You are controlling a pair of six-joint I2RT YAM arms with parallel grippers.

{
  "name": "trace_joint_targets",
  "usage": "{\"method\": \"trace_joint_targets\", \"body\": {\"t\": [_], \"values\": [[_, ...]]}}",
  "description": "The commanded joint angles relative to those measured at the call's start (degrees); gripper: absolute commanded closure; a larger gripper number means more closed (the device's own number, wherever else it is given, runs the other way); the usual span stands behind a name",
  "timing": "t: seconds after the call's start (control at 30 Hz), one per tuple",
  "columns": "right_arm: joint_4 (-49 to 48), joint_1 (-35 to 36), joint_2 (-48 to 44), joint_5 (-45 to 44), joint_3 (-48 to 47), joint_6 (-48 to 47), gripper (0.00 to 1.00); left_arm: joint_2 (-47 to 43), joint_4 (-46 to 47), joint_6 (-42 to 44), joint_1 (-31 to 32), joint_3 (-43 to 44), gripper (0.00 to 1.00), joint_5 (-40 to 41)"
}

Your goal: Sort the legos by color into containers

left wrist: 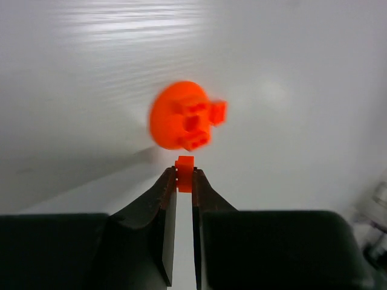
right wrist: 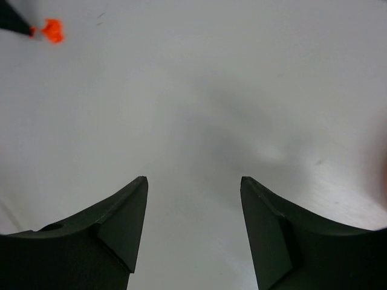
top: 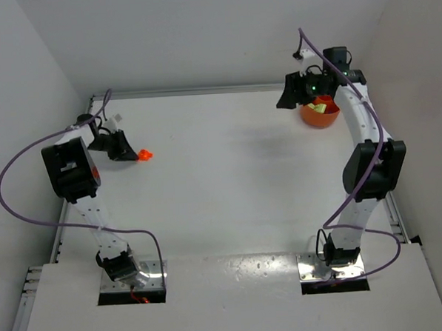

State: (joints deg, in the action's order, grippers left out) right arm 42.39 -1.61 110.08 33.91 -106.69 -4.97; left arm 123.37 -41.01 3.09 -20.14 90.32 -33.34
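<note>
Left gripper point(left wrist: 184, 179) was clamped on an orange-red lego point(left wrist: 184, 163), left of frame. Right gripper point(right wrist: 193, 181), jaws apart, stood beside the bowl point(top: 319, 122), upper right.

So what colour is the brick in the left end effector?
Orange-red; the brick in the left end effector shows best from the left wrist.

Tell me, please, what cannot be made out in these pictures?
- Bowl, top view: right arm covers part; compartments and contents unreadable.
- Round orange piece, left wrist view: blurred, shape unclear.
- Brick in the left tool, left wrist view: lower part hidden by fingers.
</note>
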Motion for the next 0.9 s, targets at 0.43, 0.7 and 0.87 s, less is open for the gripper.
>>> {"method": "trace_joint_targets", "body": {"t": [0.43, 0.7, 0.87], "values": [[-50.84, 21.11, -8.58, 16.27, 26.47, 11.04, 0.4, -9.55, -4.7, -5.72, 17.67, 3.55, 1.0, -50.42], [-49.6, 26.91, -5.4, 17.41, 22.06, 2.62, 0.34, -12.19, 1.28, -14.5, 20.4, -0.85, 1.0, -53.75], [-45.03, 29.46, -6.1, 17.94, 22.93, -10.3, 0.34, -12.81, 3.66, -17.15, 22.43, -1.38, 1.0, -53.76]]}}
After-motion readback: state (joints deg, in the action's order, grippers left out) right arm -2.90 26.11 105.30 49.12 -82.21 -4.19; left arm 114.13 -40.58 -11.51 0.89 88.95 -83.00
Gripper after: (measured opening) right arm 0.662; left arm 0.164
